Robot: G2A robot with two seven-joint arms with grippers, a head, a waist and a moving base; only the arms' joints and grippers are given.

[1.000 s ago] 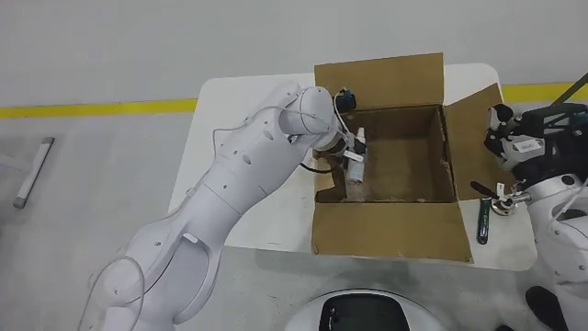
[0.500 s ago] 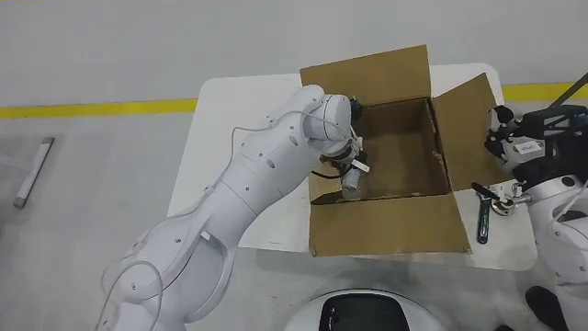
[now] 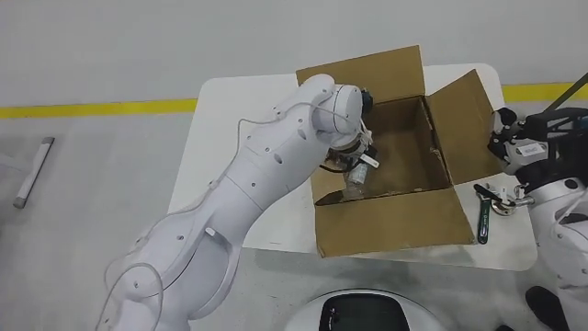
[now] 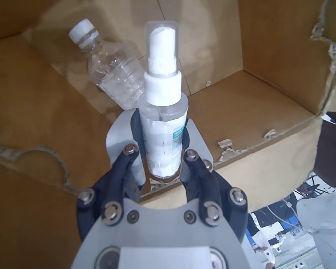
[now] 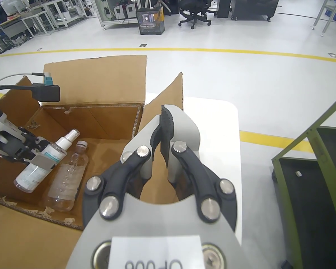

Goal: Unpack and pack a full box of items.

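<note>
Left pincer (image 4: 161, 131) is down inside the open cardboard box (image 4: 268, 34), clamped on the spray bottle (image 4: 163, 93) around its labelled body. The clear cap points away from the wrist. The bottle is held tilted near the box's left wall; whether its base touches the box floor cannot be told.

Water bottle (image 4: 112, 68), clear with a white cap, lies on the box floor just beside the spray bottle. Contact between the two cannot be told.

Right pincer (image 5: 164, 130) has its fingers together, gripping nothing, over the white desk (image 5: 212, 124) outside the box's right flap.

A dark-handled tool (image 3: 482, 222) lies on the desk near that flap.
</note>
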